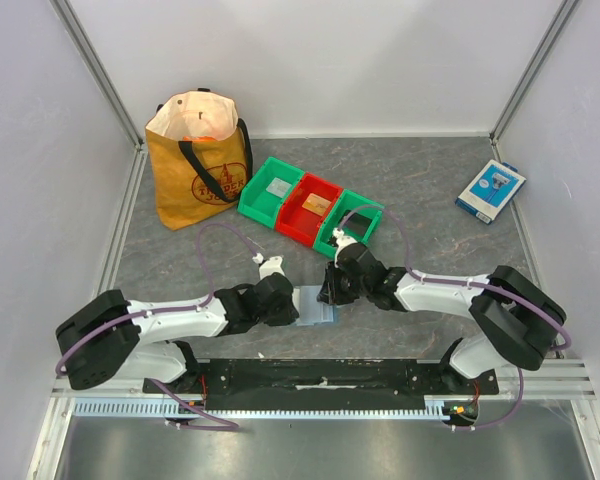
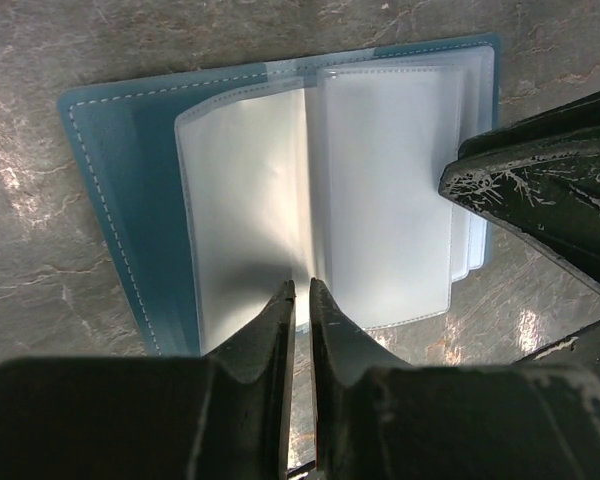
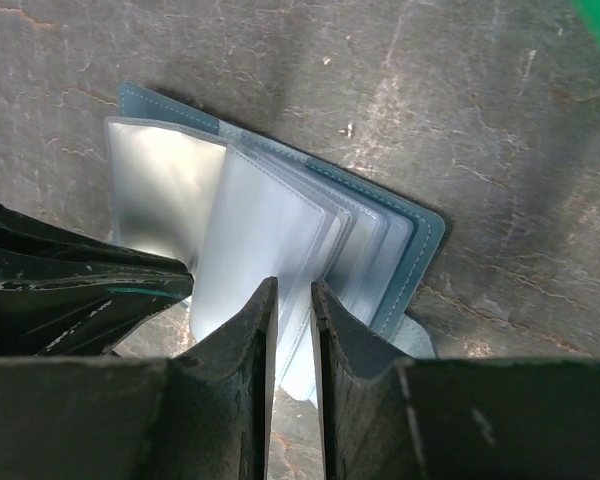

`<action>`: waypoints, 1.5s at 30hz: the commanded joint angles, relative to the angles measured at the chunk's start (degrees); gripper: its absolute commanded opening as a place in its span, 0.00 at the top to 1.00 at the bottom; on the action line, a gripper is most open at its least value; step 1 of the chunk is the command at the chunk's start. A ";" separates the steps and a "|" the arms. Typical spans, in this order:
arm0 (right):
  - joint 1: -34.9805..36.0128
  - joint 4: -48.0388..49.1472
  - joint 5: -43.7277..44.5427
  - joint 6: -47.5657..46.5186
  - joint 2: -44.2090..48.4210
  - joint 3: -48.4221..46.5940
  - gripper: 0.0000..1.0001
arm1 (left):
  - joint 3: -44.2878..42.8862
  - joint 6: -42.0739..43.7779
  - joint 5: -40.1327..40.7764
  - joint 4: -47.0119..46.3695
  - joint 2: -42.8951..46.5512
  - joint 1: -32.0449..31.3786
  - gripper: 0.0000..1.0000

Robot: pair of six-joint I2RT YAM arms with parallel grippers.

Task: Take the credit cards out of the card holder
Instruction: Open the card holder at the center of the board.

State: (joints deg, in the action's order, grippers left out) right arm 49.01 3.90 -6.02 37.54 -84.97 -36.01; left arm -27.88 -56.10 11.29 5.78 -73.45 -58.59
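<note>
**Position.** The card holder lies open, cover down, on the worktop between my two claws, just ahead of the arm bases. Its clear sleeves fan up from the spine.

**Claw state.** The left claw has its fingers nearly pressed together on the near edge of the sleeves at the fold. I judge it is pinning the holder. The right claw is narrowed to a slit, and one sleeve leaf runs between its fingers, pinched as far as I can tell.

**Step in hand** (my reading: separating one leaf to reach its card).
1. Use the left claw as the anchor, so the cover stays flat.
2. Peel the leaf only far enough to expose its open edge. Pulling harder would drag the whole holder.
3. Grip the card, not the film.

The sleeves look milky, so I cannot tell which are loaded.

**Materials.** The cover is matte dusty blue with pale stitching along its rim. The sleeves are thin, glossy and limp, with seamed edges and rounded corners, and are probably slippery. The worktop is grey, marbled and dull.

**Surroundings.** Farther out, a pale credit card lies in a green bin and an orange-tan one in the red bin. Beyond those are a second green bin, a tan tote bag and a blue-and-white box.
</note>
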 commanded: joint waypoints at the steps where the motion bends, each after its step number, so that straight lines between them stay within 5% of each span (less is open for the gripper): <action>1: 0.29 1.29 -3.47 1.04 0.15 -3.28 0.74 | 0.90 -1.30 -0.04 -0.86 1.47 -0.04 0.83; 7: 0.38 0.93 -5.49 1.48 2.26 -4.33 0.73 | 1.25 -1.30 0.22 -0.68 2.78 -0.03 0.78; 21: 0.38 2.78 -7.95 2.10 1.83 -5.04 0.73 | 3.88 -2.44 1.01 1.34 13.33 -0.04 0.29; 34: 3.19 5.68 -10.68 3.15 -3.53 -10.22 0.73 | 12.22 -10.17 3.04 2.74 25.01 -0.03 0.32; 45: 6.36 4.19 -7.61 1.49 -8.90 -13.74 0.62 | 14.79 -13.69 6.90 14.42 41.80 -0.03 0.41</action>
State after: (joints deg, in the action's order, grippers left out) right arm 55.46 8.29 -16.08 40.49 -95.42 -48.07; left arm -12.67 -66.85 14.63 15.29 -34.68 -58.59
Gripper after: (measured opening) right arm 0.367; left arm 0.623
